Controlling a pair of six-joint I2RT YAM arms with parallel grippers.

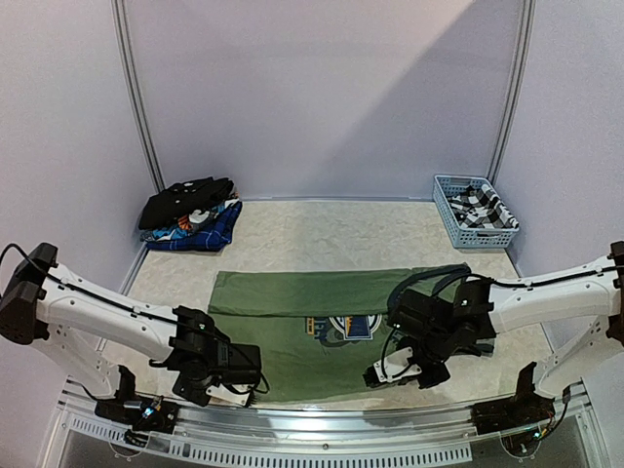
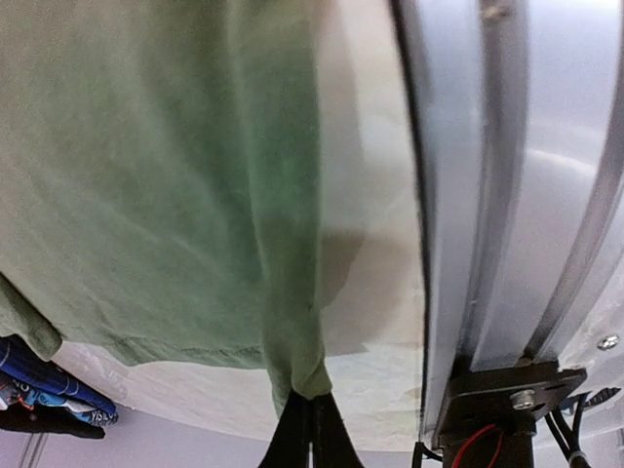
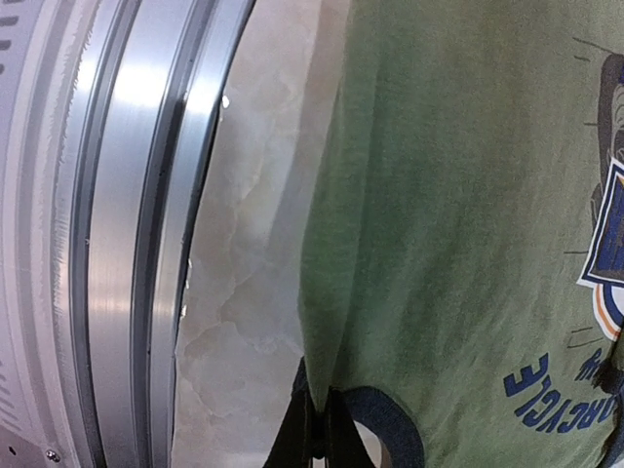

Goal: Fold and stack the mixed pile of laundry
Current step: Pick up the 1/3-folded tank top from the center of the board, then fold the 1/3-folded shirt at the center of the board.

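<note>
An olive-green T-shirt (image 1: 302, 336) with a blue-yellow logo (image 1: 353, 328) lies spread across the table's middle, its far part folded over. My left gripper (image 1: 234, 392) is shut on the shirt's near left corner; in the left wrist view (image 2: 312, 405) the green cloth (image 2: 175, 195) is pinched between the black fingers. My right gripper (image 1: 382, 372) is shut on the near right edge; its wrist view (image 3: 327, 414) shows the fabric (image 3: 458, 195) clamped beside the dark collar trim (image 3: 395, 424). More of the laundry pile (image 1: 190, 214), black and blue print pieces, sits at the back left.
A light-blue lattice basket (image 1: 447, 210) at the back right holds a black-white check piece (image 1: 480, 207). The metal rail (image 1: 322, 419) of the table's near edge runs just in front of both grippers. White walls close in the back and sides.
</note>
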